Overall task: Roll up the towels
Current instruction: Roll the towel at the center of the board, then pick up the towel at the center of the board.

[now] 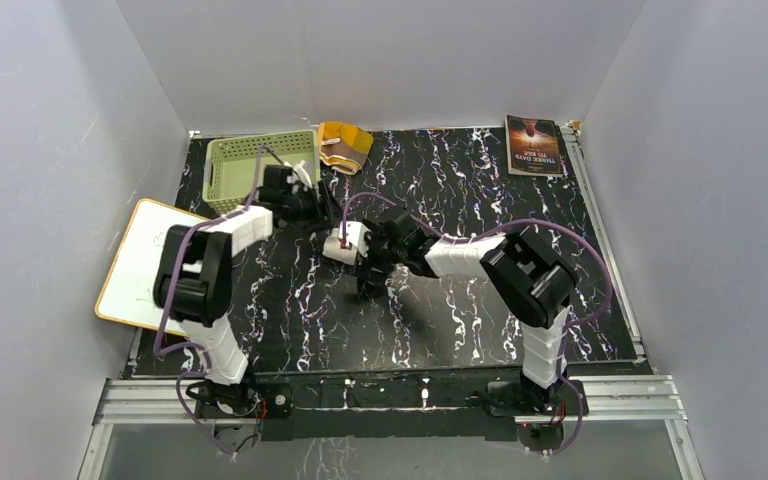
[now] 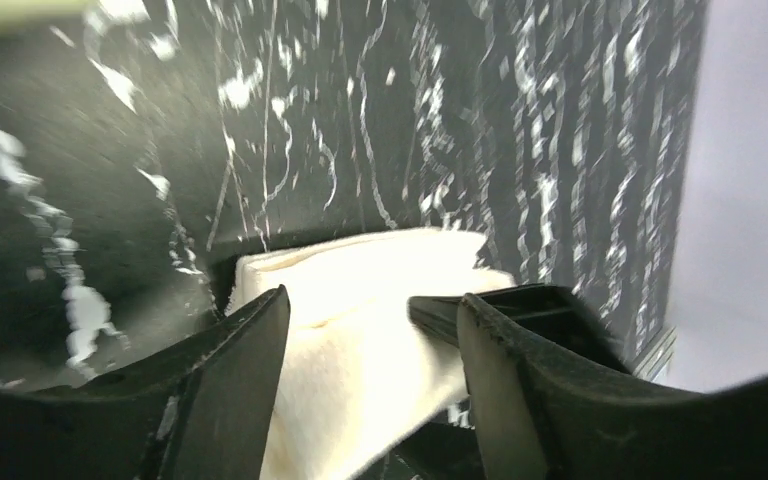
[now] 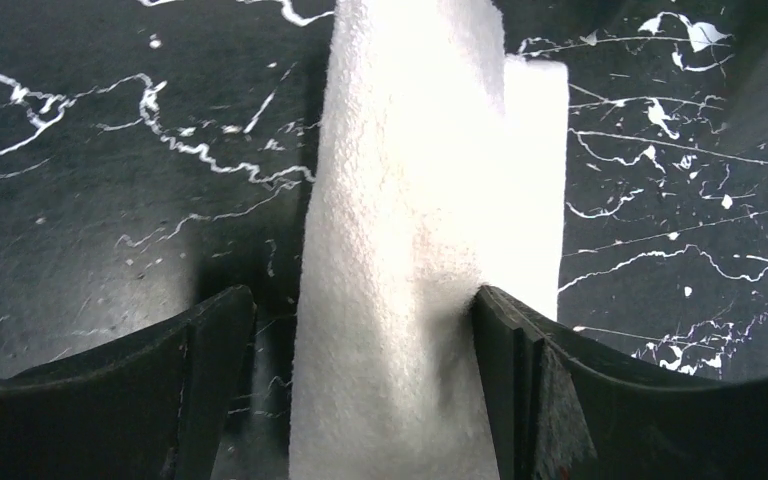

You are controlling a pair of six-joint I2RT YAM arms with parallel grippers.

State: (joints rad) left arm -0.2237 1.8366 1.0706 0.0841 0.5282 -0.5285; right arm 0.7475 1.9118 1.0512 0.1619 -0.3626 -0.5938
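Both the left claw (image 2: 372, 300) and right claw (image 3: 362, 295) gape open astride the white towel (image 3: 410, 200), black tabletop (image 3: 80, 200) flanking its edges.

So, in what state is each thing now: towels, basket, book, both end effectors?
white towel: layered strip, lying on the table
basket: upright
brown towel: bundled up, beside the basket
book: closed, lying flat
left end effector: open, astride the white towel
right end effector: open, one finger touching the white towel
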